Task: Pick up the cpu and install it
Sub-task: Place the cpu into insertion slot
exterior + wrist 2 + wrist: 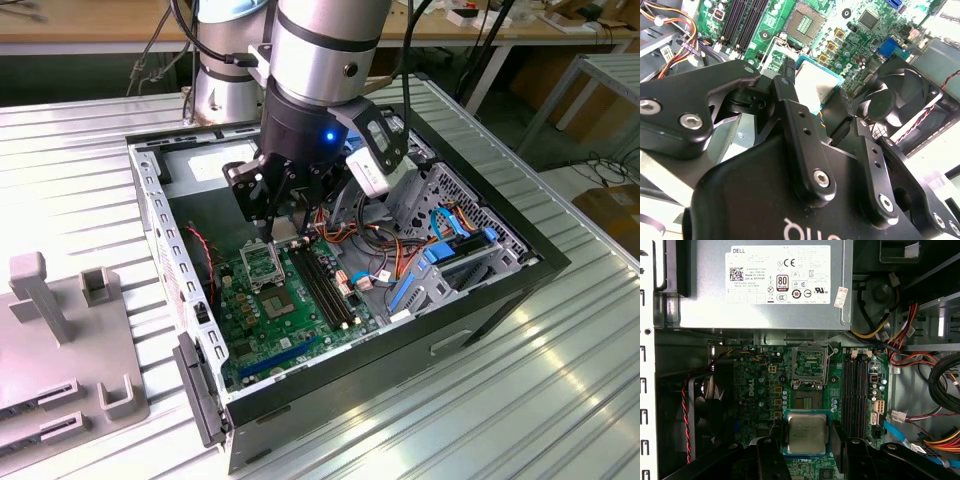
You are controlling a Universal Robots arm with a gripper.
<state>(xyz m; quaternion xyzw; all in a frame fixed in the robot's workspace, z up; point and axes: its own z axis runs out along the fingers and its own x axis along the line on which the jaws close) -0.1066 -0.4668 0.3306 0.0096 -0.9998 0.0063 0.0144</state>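
Note:
The cpu (806,433), a flat square chip with a silvery top and a teal-green edge, hangs between my gripper's (807,439) black fingers (772,439); the gripper is shut on it. The chip floats above the green motherboard (760,390), a short way from the open, empty socket (809,364). In the second wrist view the cpu (812,82) sits between the fingers with the socket (805,22) beyond it. In the exterior view the gripper (285,228) reaches down into the open computer case (330,385), just above the socket (262,266).
A grey power supply box (765,285) with a white label lies just past the socket. Black memory slots (857,390) and cable bundles (920,355) flank one side, a black fan (895,95) the other. Outside the case stands a grey fixture tray (60,340).

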